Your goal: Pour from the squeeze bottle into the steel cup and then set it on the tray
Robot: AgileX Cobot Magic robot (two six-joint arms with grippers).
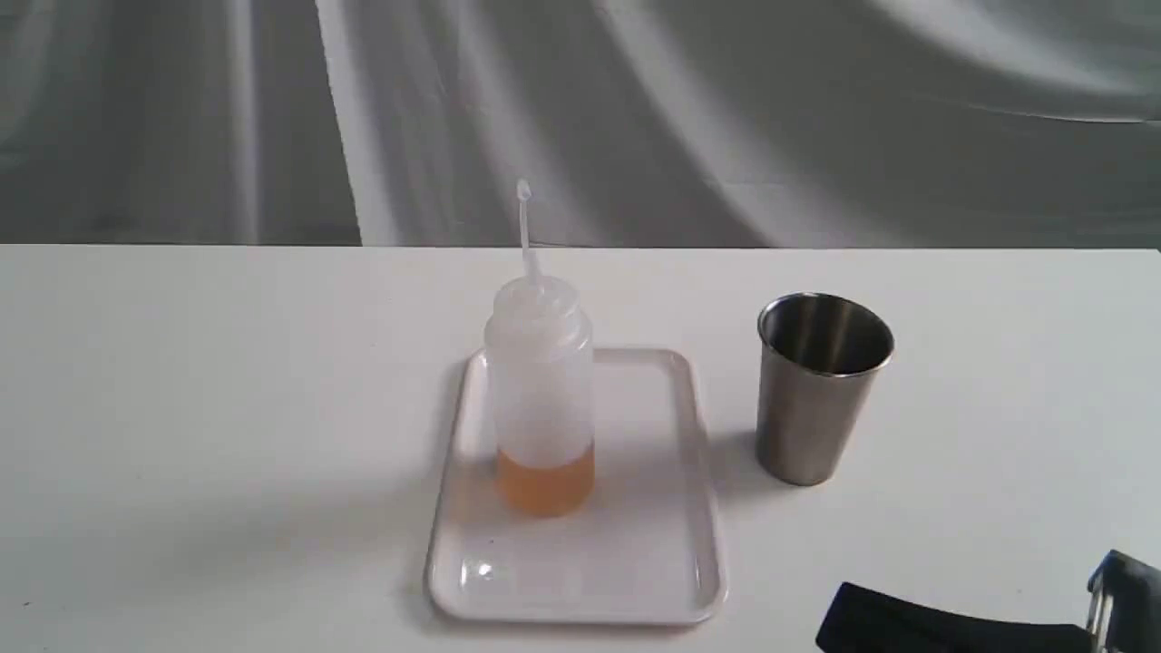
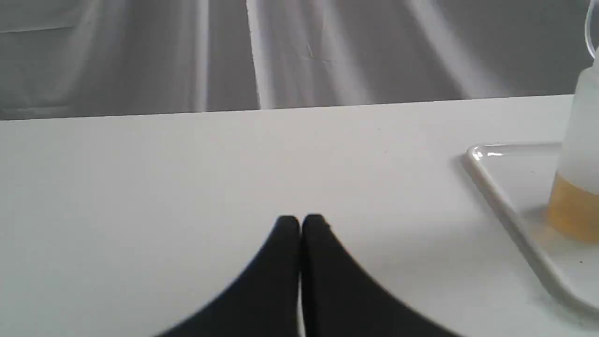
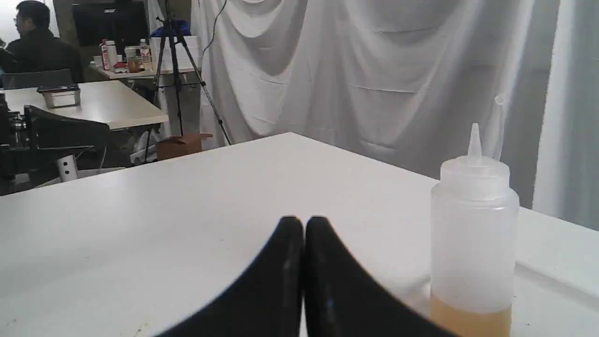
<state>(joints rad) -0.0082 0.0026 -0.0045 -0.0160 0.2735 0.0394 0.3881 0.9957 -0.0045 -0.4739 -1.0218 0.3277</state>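
The squeeze bottle [image 1: 541, 390] stands upright on the white tray [image 1: 653, 544], a band of orange liquid at its bottom and its thin nozzle pointing up. The steel cup [image 1: 821, 385] stands upright on the table to the right of the tray, apart from it. In the left wrist view my left gripper [image 2: 300, 223] is shut and empty over bare table, with the tray [image 2: 505, 210] and bottle [image 2: 578, 187] off to one side. My right gripper [image 3: 303, 224] is shut and empty too, with the bottle [image 3: 472, 243] well away from it. Only a dark part of the right arm [image 1: 907, 626] shows at the exterior view's lower right corner.
A grey draped cloth [image 1: 635, 118] hangs behind the white table [image 1: 181, 408]. In the right wrist view, beyond the table edge, stand a tripod [image 3: 178, 70], other tables [image 3: 93, 105] and a seated person [image 3: 37, 47].
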